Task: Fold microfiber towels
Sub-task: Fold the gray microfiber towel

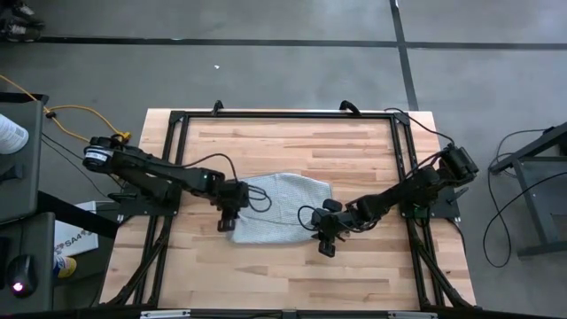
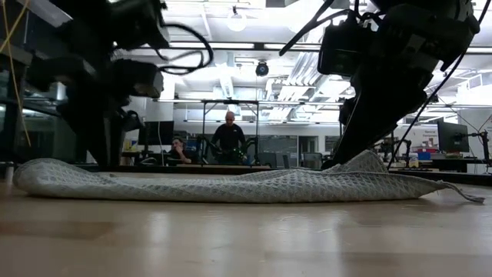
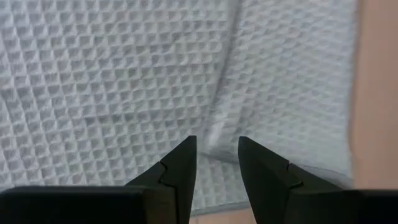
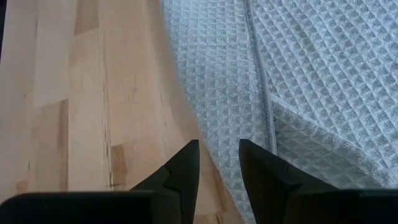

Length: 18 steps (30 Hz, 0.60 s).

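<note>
Grey-blue waffle cloth, the microfiber towel [image 1: 282, 208], lies flat and slightly rumpled mid-table [image 1: 292, 142], one hemmed flap already lapped over. My left gripper [image 1: 229, 213] sits at the towel's left edge, my right gripper [image 1: 326, 237] at its lower right corner, probably so both can pick up edges for a fold. Each pincer is part-open, a narrow gap between the fingers [image 3: 180, 171], gripping nothing. Both arms reach in low from the table's sides, wrists angled down toward the towel.
</note>
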### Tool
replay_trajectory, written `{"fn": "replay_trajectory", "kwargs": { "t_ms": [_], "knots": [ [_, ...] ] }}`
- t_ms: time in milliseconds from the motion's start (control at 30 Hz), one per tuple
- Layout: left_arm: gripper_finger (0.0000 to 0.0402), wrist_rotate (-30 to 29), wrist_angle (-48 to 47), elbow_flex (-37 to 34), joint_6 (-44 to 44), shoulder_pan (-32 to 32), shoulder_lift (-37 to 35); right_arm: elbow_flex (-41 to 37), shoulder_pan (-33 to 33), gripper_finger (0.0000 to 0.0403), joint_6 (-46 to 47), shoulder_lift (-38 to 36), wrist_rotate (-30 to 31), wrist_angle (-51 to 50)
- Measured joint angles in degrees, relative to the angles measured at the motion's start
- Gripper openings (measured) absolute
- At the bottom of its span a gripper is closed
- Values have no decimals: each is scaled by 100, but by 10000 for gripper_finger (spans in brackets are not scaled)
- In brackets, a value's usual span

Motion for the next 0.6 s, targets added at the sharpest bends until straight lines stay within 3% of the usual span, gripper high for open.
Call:
{"fn": "replay_trajectory", "kwargs": {
  "t_ms": [233,600],
  "knots": [
    [120,533,65,1,5,272,167,0,28,107,16,-2,-6,1],
    [120,902,181,20,1,260,713,-4,28,107,10,-4,-8,1]
  ]
}}
